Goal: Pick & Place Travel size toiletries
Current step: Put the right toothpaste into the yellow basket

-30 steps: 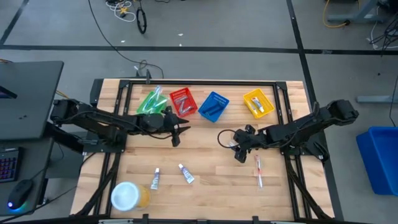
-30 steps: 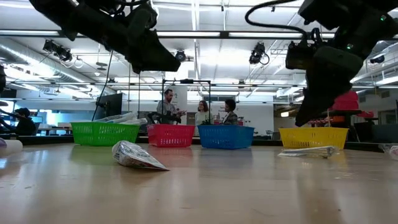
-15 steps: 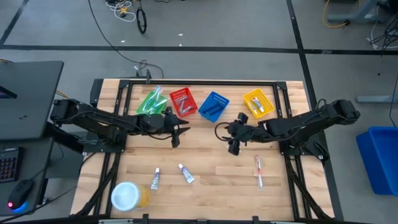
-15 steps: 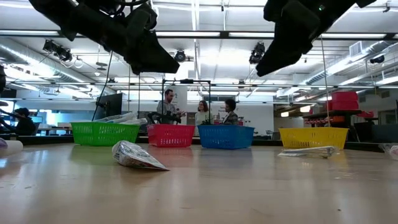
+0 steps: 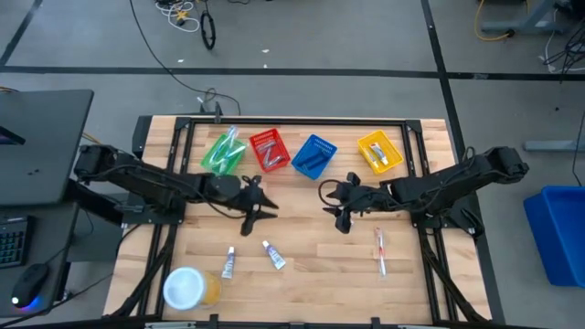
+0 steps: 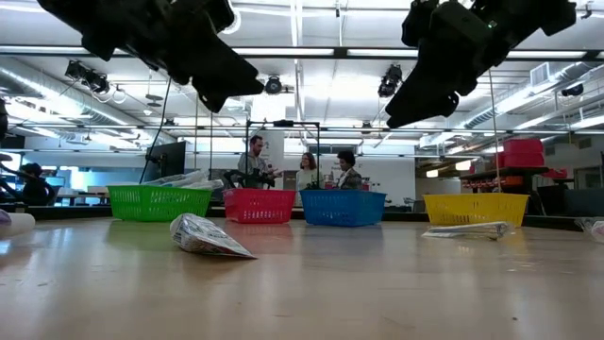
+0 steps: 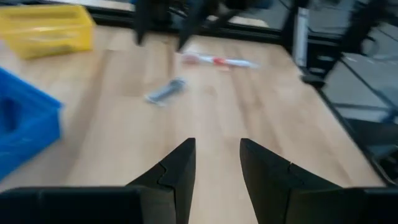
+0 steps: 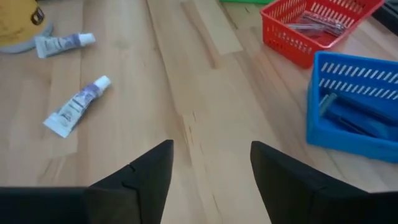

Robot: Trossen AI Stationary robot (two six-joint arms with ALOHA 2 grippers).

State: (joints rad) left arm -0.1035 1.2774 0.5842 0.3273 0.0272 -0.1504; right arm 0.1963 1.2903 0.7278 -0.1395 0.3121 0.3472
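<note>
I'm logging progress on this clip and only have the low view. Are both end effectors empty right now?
Observer: The right wrist view shows the right end effector open, with only bare table between its fingers.
Operator: And the left one?
Observer: The left end effector is also open and empty, above the wood.
Operator: How many toiletries lie outside the baskets?
Observer: I see four: a tube by the jar, a second tube, a toothbrush and, in the left wrist view, another small tube.
</note>
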